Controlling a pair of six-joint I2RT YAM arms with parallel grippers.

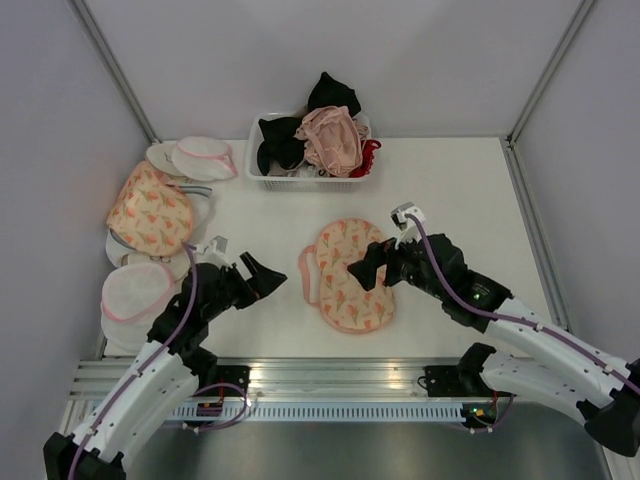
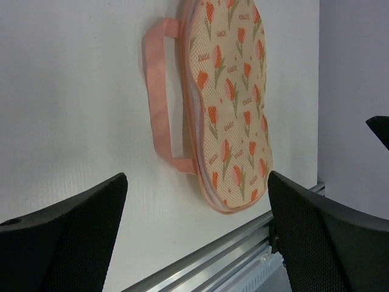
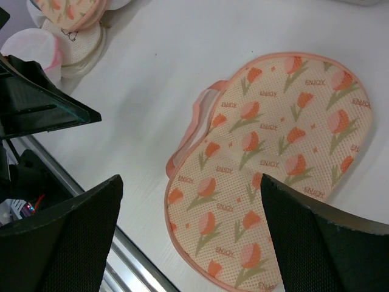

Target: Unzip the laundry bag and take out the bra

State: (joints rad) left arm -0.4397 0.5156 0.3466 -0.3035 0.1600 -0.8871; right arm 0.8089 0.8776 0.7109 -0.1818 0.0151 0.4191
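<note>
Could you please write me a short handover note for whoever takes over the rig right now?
Grippers: the left gripper is open and empty, hovering just left of the laundry bag. The right gripper is open and empty, over the bag.
Things: the bag lies mid-table with its strap loop on its left side. The pale pink bra is on top of the pile in the white basket.
Done: unclear. I cannot tell whether the zip is open.
Left: check the zip and the bag's contents.

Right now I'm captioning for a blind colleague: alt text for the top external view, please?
A peach, flower-printed laundry bag lies flat on the table, the open left gripper to its left and the open right gripper over it. Behind, a white basket holds bras.
</note>
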